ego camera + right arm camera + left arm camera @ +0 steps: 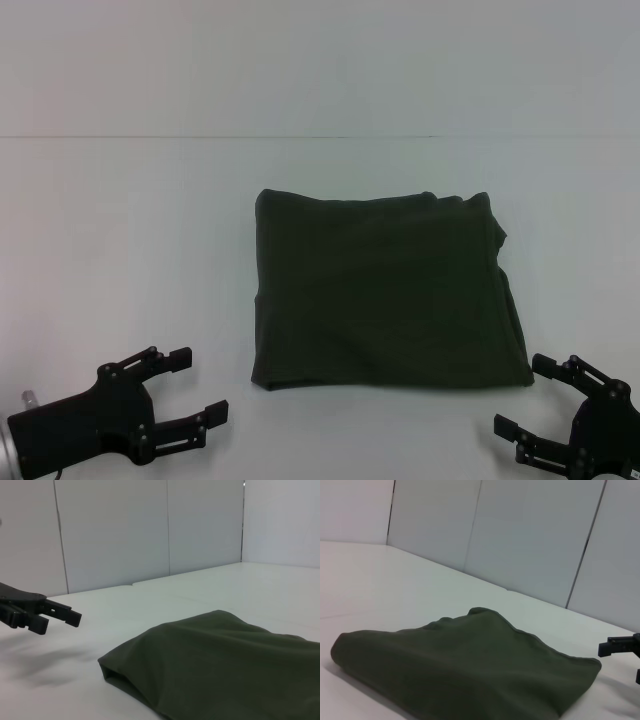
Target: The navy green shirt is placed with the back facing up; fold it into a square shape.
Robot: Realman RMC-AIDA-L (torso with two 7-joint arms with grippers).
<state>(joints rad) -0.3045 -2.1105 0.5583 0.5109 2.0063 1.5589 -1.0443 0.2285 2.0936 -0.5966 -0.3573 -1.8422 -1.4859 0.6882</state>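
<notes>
At table centre, the shirt is lying folded into a rough square, its layered edges bunching toward one o'clock. Down at seven o'clock the left gripper is hovering off the cloth, fingers spread apart. Down at five o'clock the right gripper is waiting likewise, fingers apart, touching nothing.

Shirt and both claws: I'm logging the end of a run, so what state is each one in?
navy green shirt: folded into a rough square, flat on the table, untouched by either claw.
left claw: open, empty, near the shirt's near-left corner, clear of the cloth.
right claw: open, empty, by the near-right corner, clear of the cloth.
white table: bearing the shirt.
</notes>
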